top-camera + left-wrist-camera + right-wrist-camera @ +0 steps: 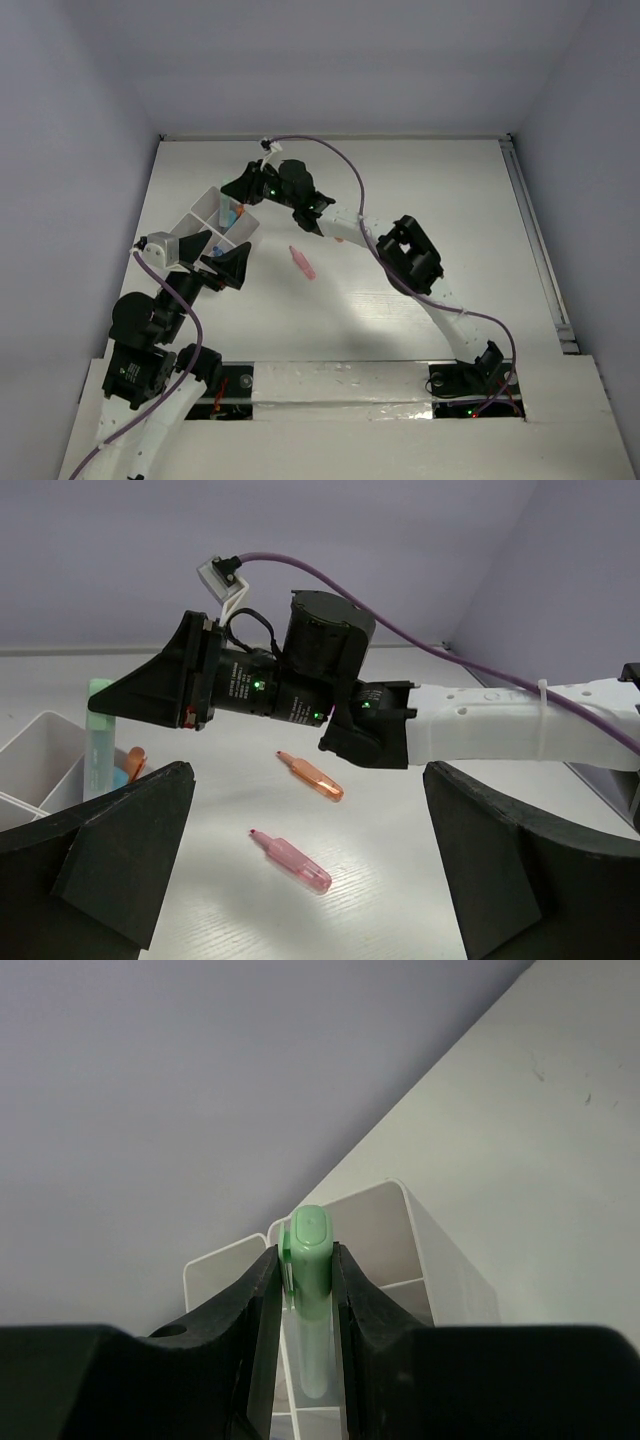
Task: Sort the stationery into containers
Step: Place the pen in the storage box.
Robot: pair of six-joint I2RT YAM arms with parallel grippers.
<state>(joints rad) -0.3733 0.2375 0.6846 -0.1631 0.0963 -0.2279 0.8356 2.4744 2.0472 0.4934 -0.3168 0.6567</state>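
My right gripper (307,1256) is shut on a green marker (310,1228), which hangs upright over the white containers (424,1250). From above, this gripper (243,198) sits over the containers (204,211) at the back left. The left wrist view has the green marker (97,742) hanging beside the containers (38,748), which hold a blue and an orange item (126,770). On the table lie a pink marker (292,862) and an orange marker (312,778). My left gripper (308,815) is open and empty above them, just in front of the containers (215,256).
The pink marker (302,262) lies right of my left gripper, in front of the right forearm (350,228). The right arm arcs across the table's middle, its purple cable (345,165) looping above. A rail (535,240) lines the right edge.
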